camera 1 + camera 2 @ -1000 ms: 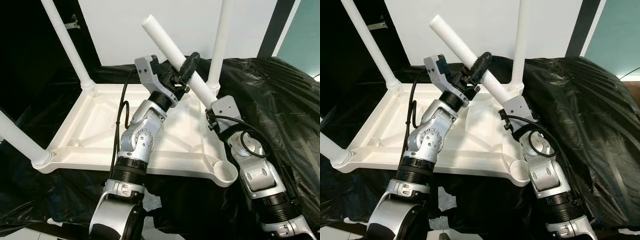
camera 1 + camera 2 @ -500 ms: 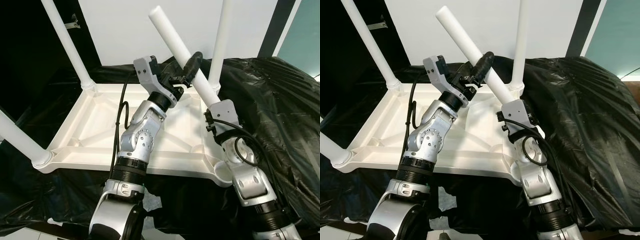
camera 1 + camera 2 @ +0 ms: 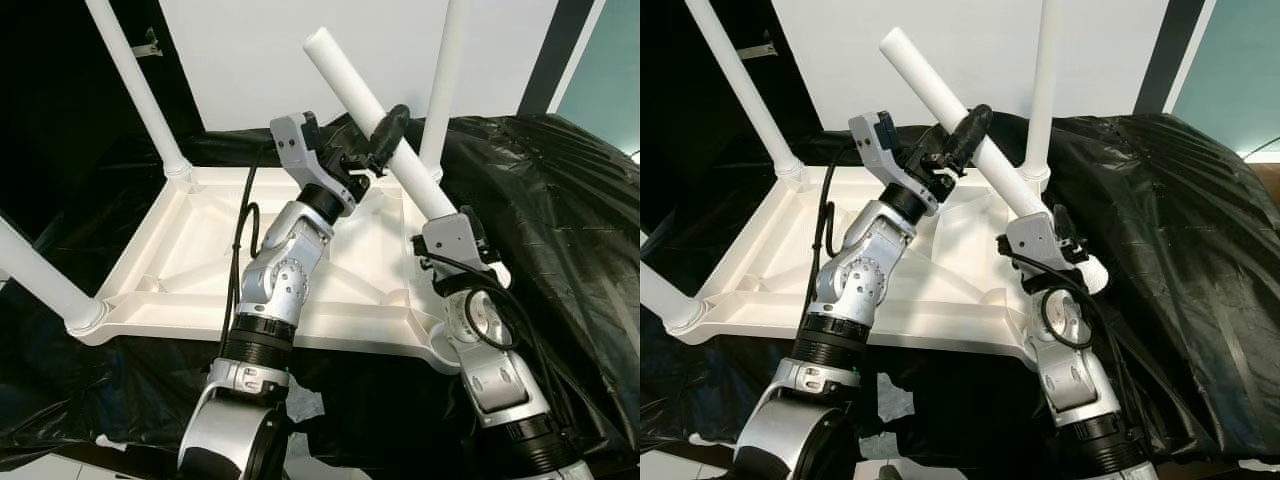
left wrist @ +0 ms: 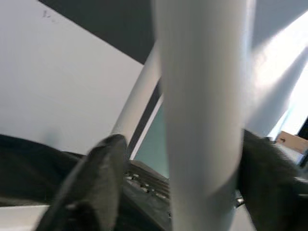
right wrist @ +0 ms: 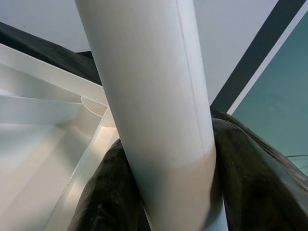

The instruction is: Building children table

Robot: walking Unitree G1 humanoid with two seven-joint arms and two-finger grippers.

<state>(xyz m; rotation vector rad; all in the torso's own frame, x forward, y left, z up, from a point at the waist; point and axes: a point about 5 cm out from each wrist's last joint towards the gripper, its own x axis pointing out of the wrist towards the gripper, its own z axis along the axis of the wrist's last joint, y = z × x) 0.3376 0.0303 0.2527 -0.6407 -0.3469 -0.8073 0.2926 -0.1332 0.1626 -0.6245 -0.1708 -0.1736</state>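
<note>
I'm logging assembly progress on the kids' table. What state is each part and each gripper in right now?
Tabletop: upside down on the black sheet.
Three fitted legs: standing up from their corner sockets.
Fourth leg: not fitted, tilted, held by the right gripper.
Near right corner socket: largely hidden behind the right arm.
Left gripper: open around the fourth leg, mid-length.
Right gripper: shut on the fourth leg, near its lower end.

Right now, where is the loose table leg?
The loose leg slants above the upturned tabletop's near right corner, gripped by the right hand near its lower end, with the left hand open around it midway.
</note>
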